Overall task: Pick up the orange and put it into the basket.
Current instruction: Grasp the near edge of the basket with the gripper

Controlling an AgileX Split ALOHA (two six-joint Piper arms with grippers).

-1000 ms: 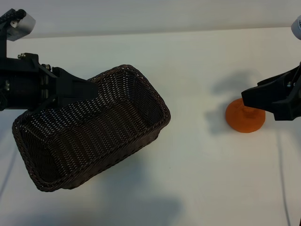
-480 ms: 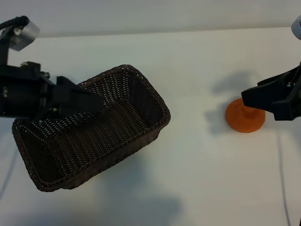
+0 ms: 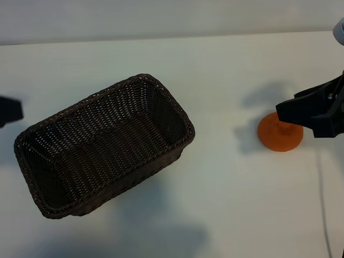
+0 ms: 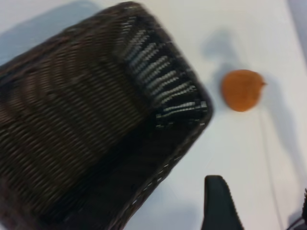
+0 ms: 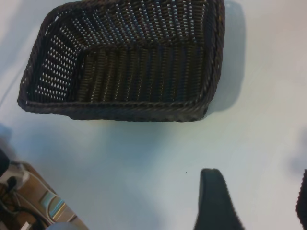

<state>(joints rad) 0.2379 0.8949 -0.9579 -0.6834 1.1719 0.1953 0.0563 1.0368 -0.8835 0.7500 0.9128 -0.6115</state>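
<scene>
Orange (image 3: 279, 137) on the surface (image 3: 226, 204), partly under my right hand (image 3: 309, 115), fingers apart, unheld; basket (image 3: 102, 145) well apart; my left hand (image 3: 9, 111), fingers apart.

orange (image 3: 279, 137) on table, wicker basket (image 3: 102, 145) apart

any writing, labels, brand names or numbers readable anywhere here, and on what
None: no readable text shows in any view.
The basket is plain woven wicker with no tag.
The orange carries no sticker that can be seen.
The right gripper and the sliver of the left gripper at the exterior view's edge show plain black surfaces.
The table is bare white, with no marks.
</scene>
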